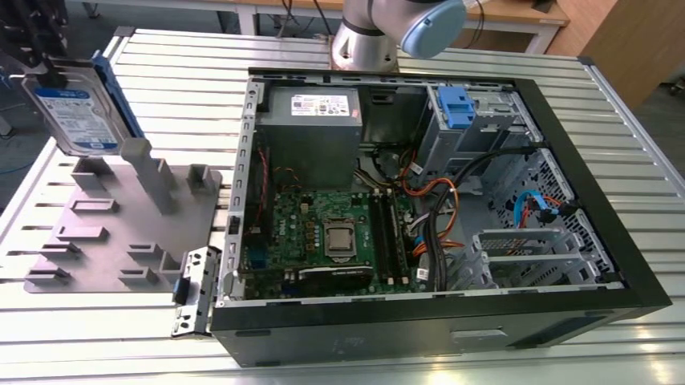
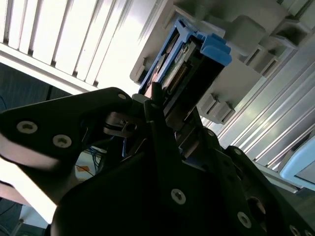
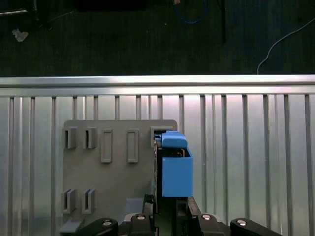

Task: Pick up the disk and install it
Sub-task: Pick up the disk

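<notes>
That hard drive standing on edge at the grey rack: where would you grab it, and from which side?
By its free top end, coming straight down from above and pinching across the two broad flat faces. The hard drive stands upright with its lower end down at the grey rack, and blue rails run along its narrow sides.

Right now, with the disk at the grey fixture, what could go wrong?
1. The gripper holds the disk by one end, so it could tilt or slip.
2. It stands close to the posts of the grey fixture and might catch.
3. Loose cables crowd the open case and could snag it.
</notes>
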Available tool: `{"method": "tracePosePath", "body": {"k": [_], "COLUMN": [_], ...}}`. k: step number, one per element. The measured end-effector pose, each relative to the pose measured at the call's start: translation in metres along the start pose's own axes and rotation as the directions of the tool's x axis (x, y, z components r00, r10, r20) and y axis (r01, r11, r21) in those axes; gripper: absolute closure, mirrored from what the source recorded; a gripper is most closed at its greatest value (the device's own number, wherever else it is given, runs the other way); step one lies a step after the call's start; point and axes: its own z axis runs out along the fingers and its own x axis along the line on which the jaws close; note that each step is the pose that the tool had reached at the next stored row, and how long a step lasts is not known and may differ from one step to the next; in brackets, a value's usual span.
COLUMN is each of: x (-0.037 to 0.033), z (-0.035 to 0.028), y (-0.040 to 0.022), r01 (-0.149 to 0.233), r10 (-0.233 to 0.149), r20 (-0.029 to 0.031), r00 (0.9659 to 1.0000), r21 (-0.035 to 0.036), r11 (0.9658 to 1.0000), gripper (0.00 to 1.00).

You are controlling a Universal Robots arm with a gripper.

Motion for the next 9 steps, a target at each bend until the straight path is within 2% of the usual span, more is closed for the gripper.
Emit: {"method": "tracePosePath", "body": {"k": [5, 9], "x": [-0.0001, -0.0001], "z": [-0.0132, -0.0140], "y": [0.0003, 0.0003], "r01": [0.000, 0.000], "r10": [0.000, 0.000], "r20": [-0.0001, 0.0001], "r00": [1.0000, 1.0000], "r21": [0.0000, 0.0003], "r11": [1.0000, 1.0000], "gripper": [0.65, 0.65]}}
